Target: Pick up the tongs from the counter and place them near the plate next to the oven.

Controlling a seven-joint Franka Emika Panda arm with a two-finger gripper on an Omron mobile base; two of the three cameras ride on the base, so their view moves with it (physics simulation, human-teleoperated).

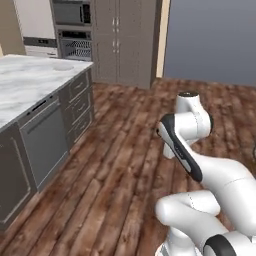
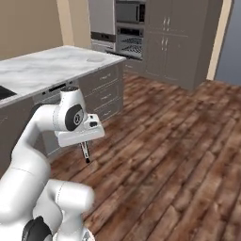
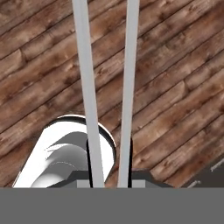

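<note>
Wood floor (image 3: 175,65), tool (image 3: 110,181) gripping slim grey tongs (image 3: 87,87)

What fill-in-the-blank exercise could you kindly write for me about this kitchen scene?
1. The hand is shut on the ____.
2. Beneath the hand lies a ____ plank floor.
3. The oven sits directly below the ____.
Missing words: tongs; wooden; microwave.
</note>
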